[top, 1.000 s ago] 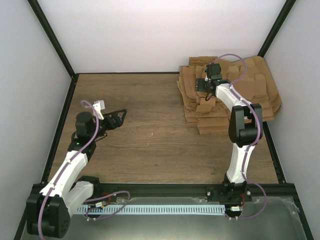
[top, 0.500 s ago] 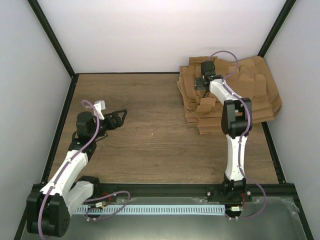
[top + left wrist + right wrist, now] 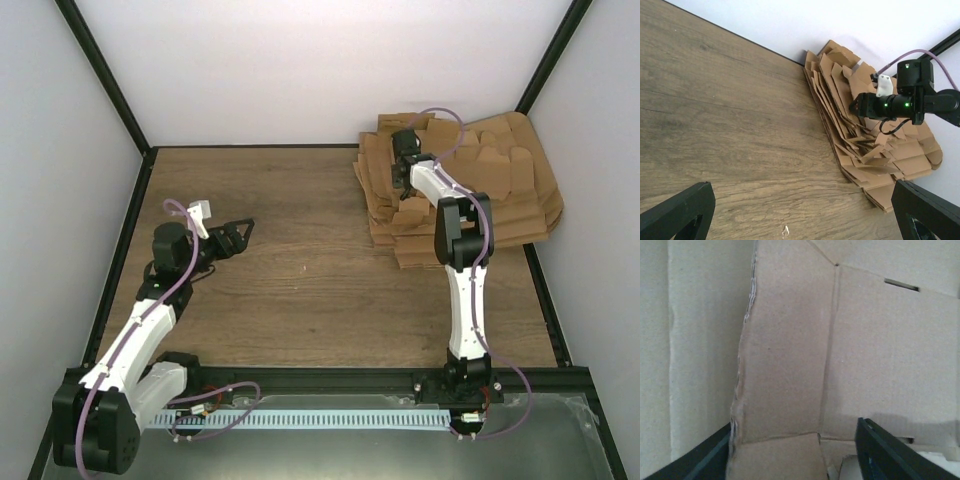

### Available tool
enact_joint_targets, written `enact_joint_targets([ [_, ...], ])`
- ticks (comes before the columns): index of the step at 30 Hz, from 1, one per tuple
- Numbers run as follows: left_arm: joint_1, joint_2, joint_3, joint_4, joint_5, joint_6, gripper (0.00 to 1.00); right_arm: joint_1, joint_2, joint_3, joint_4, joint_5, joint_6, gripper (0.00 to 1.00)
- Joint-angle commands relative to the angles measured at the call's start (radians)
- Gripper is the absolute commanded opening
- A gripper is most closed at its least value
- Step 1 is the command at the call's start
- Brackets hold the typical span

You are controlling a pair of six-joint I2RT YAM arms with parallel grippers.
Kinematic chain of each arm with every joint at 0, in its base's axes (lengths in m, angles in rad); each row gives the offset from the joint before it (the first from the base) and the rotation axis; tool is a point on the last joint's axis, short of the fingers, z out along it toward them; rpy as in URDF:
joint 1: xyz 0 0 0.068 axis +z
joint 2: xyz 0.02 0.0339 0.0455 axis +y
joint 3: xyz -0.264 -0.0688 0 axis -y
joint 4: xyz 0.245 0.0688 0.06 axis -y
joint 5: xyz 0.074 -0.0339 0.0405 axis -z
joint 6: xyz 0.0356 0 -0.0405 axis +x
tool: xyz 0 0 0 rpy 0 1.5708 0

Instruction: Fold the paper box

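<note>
- Paper box: lies as a flat brown sheet on top of the pile of like sheets, at 1 o'clock on the counter, close to the back wall.
- Shows, in the right wrist view, one straight crease running from 12 toward 6 o'clock, a ragged cut edge at 9 o'clock and two narrow slots at 3 o'clock.
- Right claw: closing, fingers still apart, one at 7 o'clock and one at 5 o'clock of its own view, straddling the creased panel. Sits very close to the sheet; cannot tell whether it touches.
- Right arm: rises from its base at 5 o'clock of the counter and reaches toward 12 o'clock over the pile.
- Left claw: released, fully spread, grasping nothing. Held over bare wood at 9 o'clock of the counter, tips pointing toward 3 o'clock, well apart from the pile.
- Left wrist view: looks across the wood grain to the pile at 2 o'clock, with the right claw on top of it and small green lights glowing on that wrist.
</note>
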Motion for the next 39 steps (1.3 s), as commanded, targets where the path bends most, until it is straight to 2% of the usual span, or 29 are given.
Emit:
enact_joint_targets([
  [1,-0.004,-0.008,0.032,-0.01,-0.009,0.0,1.0,0.028,-0.025,0.042,0.012,0.132,-0.004,0.53],
  [3,-0.004,-0.015,0.034,-0.016,-0.013,-0.001,1.0,0.046,-0.07,0.009,0.062,0.17,-0.027,0.43],
  [8,-0.004,-0.032,0.029,-0.016,-0.026,-0.008,1.0,0.094,-0.161,-0.035,0.122,0.233,-0.067,0.07],
  [9,-0.004,-0.031,0.029,-0.016,-0.028,-0.009,1.0,0.104,-0.172,-0.033,0.12,0.254,-0.072,0.03],
  [14,-0.004,-0.029,0.039,-0.031,-0.035,-0.013,1.0,0.149,-0.276,-0.047,0.115,0.34,-0.081,0.01],
  [17,-0.004,-0.028,0.053,-0.047,-0.035,-0.02,1.0,0.19,-0.362,-0.048,0.087,0.33,-0.101,0.01],
  [21,-0.004,-0.015,0.1,-0.085,-0.033,-0.051,1.0,0.344,-0.476,-0.089,0.024,0.282,-0.132,0.01],
  [25,-0.004,0.025,0.156,-0.143,-0.029,-0.104,1.0,0.495,-0.577,-0.186,-0.078,0.073,-0.035,0.01],
  [27,-0.004,0.059,0.172,-0.158,-0.001,-0.132,1.0,0.553,-0.632,-0.302,-0.07,-0.067,0.031,0.02],
  [28,-0.004,0.074,0.173,-0.156,0.02,-0.135,1.0,0.581,-0.657,-0.36,-0.049,-0.133,0.058,0.03],
  [30,-0.004,0.107,0.163,-0.132,0.066,-0.174,1.0,0.625,-0.71,-0.48,0.012,-0.249,0.109,0.11],
  [31,-0.003,0.12,0.157,-0.128,0.08,-0.178,1.0,0.635,-0.732,-0.537,0.049,-0.307,0.133,0.22],
  [32,-0.003,0.134,0.152,-0.132,0.086,-0.176,1.0,0.636,-0.753,-0.593,0.088,-0.365,0.151,0.38],
  [33,-0.003,0.145,0.148,-0.139,0.085,-0.175,1.0,0.636,-0.769,-0.641,0.127,-0.405,0.164,0.5],
  [37,-0.003,0.155,0.121,-0.206,0.048,-0.179,1.0,0.636,-0.833,-0.762,0.217,-0.495,0.185,0.71],
  [39,-0.004,0.15,0.107,-0.254,0.022,-0.193,1.0,0.636,-0.875,-0.81,0.249,-0.519,0.184,0.78],
])
